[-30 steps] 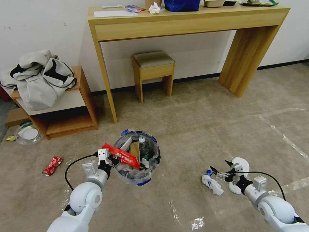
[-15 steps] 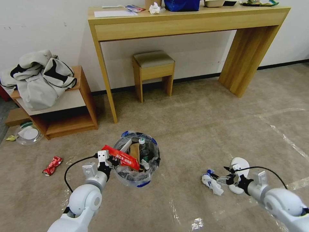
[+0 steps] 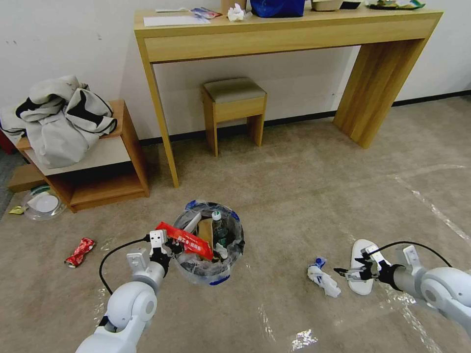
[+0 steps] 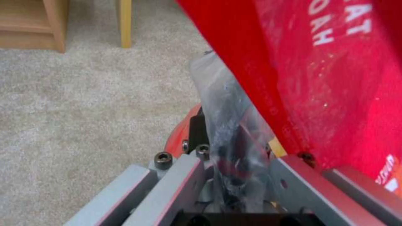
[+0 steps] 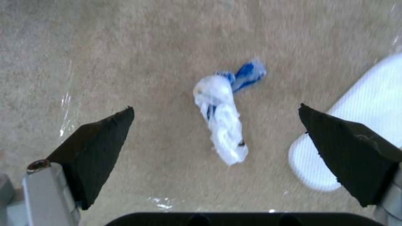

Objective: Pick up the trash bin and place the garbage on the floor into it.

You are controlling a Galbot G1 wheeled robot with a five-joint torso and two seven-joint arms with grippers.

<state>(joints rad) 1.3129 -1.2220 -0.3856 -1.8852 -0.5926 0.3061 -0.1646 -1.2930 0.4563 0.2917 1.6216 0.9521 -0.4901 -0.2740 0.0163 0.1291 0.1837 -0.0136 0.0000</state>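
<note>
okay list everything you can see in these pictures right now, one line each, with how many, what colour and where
trash bin: one, blue and red with clear liner, on the floor, held by its rim, holding litter
twisted wrapper: one, white and blue, carpet right of bin
slipper: one, white, beside the wrapper
crushed can: one, red, carpet left of bin
jacket: one, grey-white, on low shelf
stool: one, wooden, under the desk
left gripper: shut on the bin rim
right gripper: open, low over the carpet, facing the wrapper
</note>
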